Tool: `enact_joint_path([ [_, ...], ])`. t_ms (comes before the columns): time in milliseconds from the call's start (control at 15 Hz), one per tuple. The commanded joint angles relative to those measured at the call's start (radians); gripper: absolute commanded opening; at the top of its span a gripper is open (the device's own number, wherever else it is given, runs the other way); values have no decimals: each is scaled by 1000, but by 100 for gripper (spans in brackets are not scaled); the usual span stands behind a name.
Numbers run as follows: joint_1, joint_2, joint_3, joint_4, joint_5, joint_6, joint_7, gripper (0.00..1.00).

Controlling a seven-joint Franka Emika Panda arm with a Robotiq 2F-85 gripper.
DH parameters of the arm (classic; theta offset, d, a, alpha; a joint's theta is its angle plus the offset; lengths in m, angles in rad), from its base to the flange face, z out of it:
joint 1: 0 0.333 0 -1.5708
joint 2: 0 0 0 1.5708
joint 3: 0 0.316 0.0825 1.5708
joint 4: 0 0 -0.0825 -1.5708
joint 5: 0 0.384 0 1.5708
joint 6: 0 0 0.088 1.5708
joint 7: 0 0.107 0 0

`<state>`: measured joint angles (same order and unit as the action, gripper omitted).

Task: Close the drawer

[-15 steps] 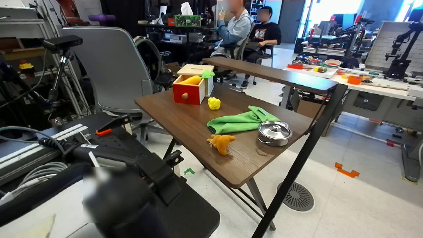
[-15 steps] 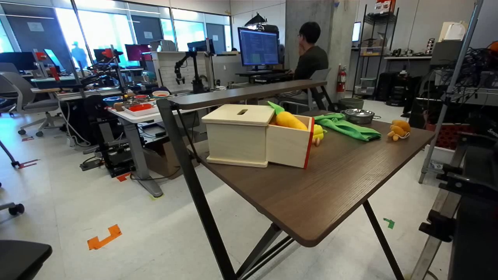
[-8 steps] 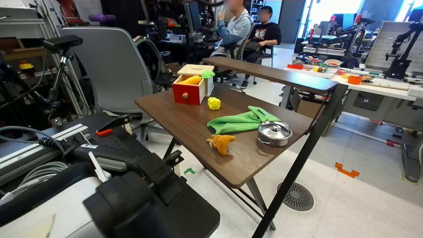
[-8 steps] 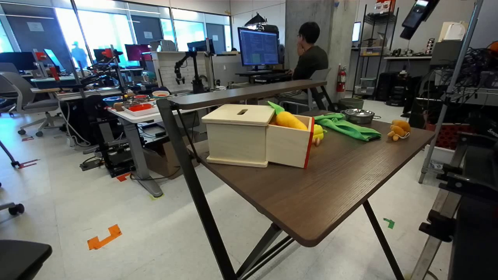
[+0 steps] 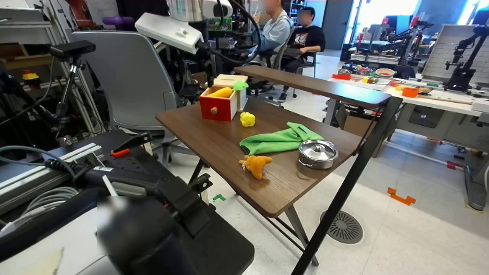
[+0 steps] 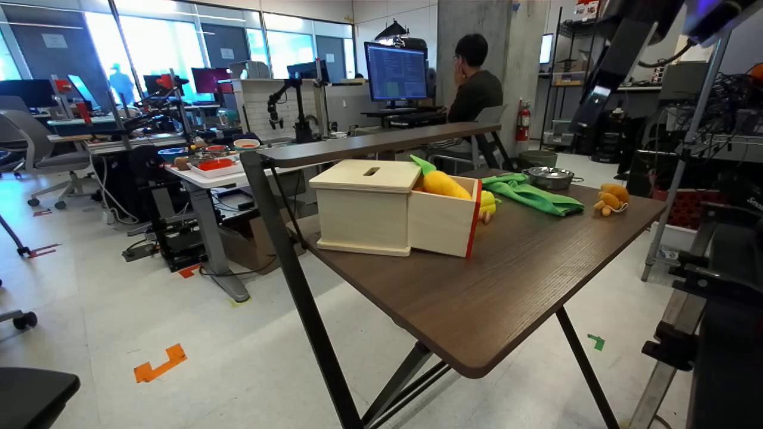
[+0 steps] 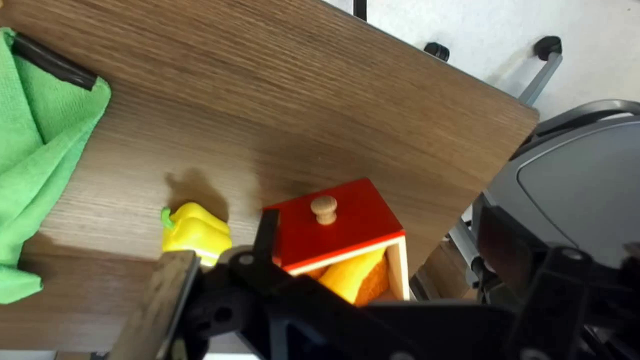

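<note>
In the wrist view the gripper (image 7: pixel 382 222) has its jaws spread wide and holds nothing; the drawer (image 7: pixel 355 226) lies below, its red front and knob (image 7: pixel 324 207) seen between the jaws, with a yellow pepper (image 7: pixel 195 232) beside it on the table (image 7: pixel 280 95). In an exterior view the drawer is near the table's far left edge, a carrot-like toy (image 5: pixel 221 93) inside; the arm (image 5: pixel 168 32) hangs above, the gripper too dark to make out. A green cloth (image 5: pixel 280 141) lies mid-table, a lidded pot (image 5: pixel 318 154) near the right corner, an orange plush (image 5: pixel 256 166) toward the front corner. In an exterior view the drawer stands well out from its cabinet (image 6: pixel 363 220) by the table's left corner, the gripper hanging higher and to the right, well apart.
</note>
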<state>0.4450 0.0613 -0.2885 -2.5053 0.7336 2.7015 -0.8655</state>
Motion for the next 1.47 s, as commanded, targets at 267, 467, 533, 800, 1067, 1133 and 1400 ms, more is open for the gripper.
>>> enact_joint_path([
  [267, -167, 205, 172, 94, -85, 27, 37, 100],
  [467, -167, 244, 173, 120, -96, 31, 42, 100],
  [533, -167, 243, 173, 121, -96, 31, 42, 100],
  [800, -333, 261, 351, 124, -120, 70, -11, 100],
  [1067, -404, 284, 443, 131, -180, 108, 24, 100],
  [1133, -415, 291, 454, 133, -200, 122, 34, 100],
  [1400, -428, 318, 458, 139, -321, 186, 129, 100],
])
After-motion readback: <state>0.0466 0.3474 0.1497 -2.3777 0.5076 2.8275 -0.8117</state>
